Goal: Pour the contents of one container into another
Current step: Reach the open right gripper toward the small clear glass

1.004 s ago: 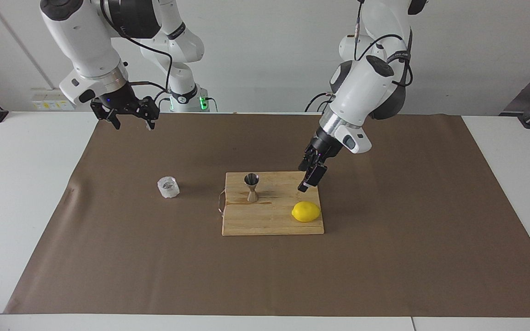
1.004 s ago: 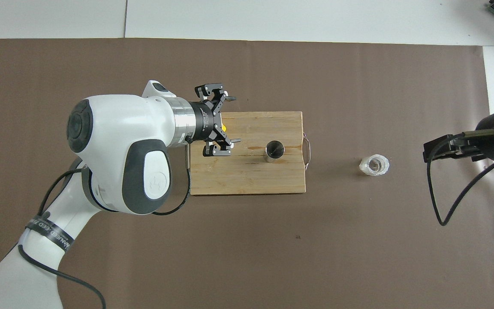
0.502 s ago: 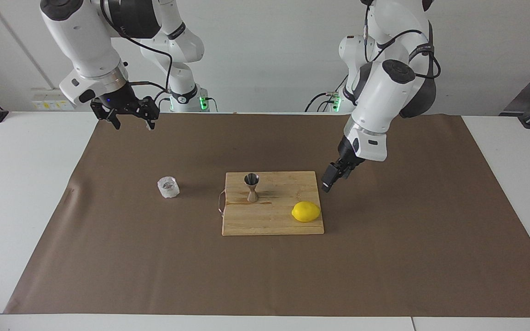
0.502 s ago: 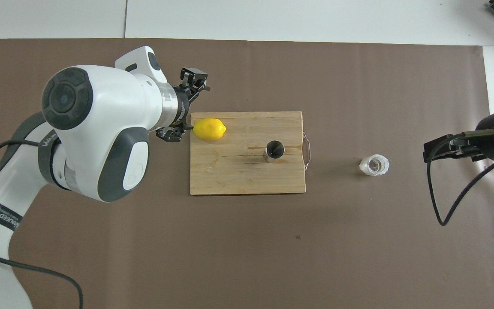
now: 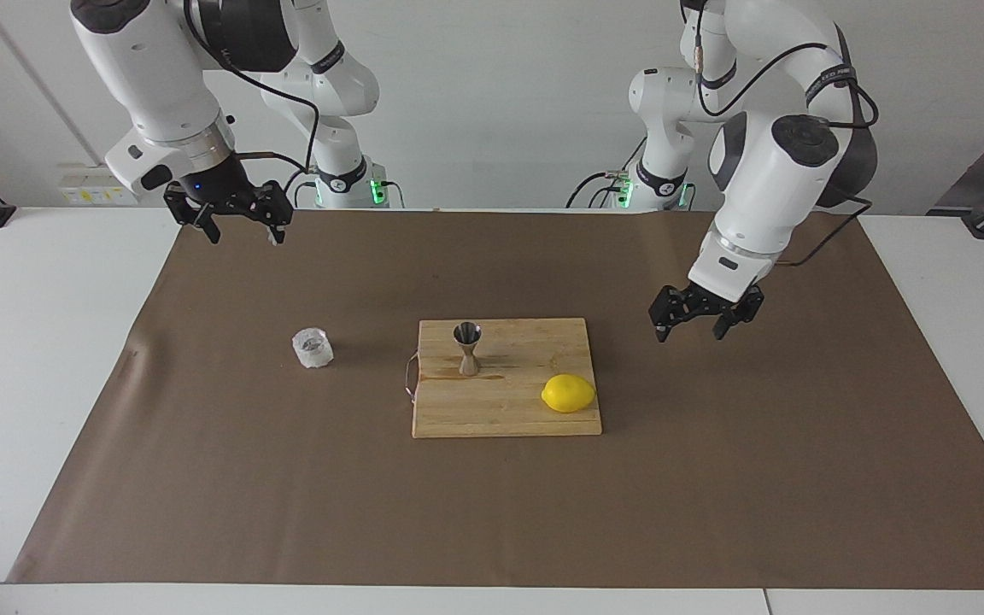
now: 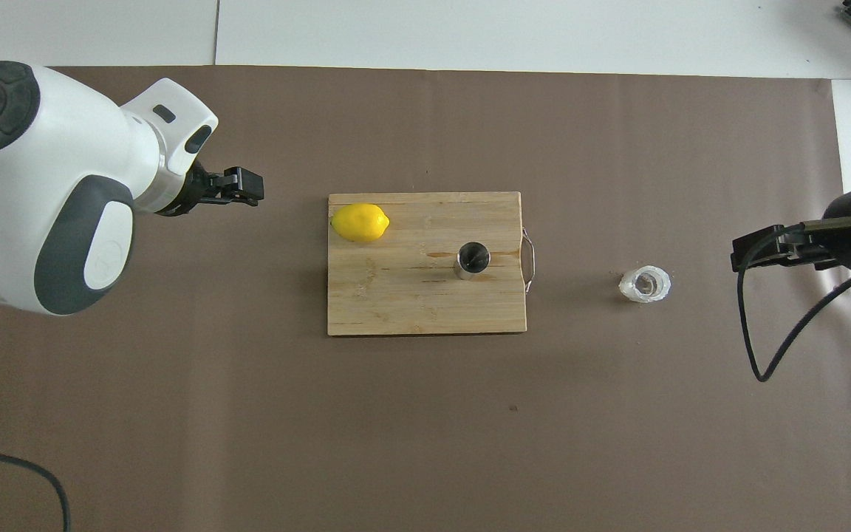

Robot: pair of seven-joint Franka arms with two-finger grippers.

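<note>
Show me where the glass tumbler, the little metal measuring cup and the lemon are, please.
glass tumbler [image 5: 313, 348], facing view, on its faceted side wall.
metal measuring cup [image 5: 467, 348], facing view, on its narrow waist.
lemon [image 6: 360, 222], overhead view, on the middle of its yellow skin.

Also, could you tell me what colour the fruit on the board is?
The lemon is bright yellow, clearest in the overhead view.
</note>
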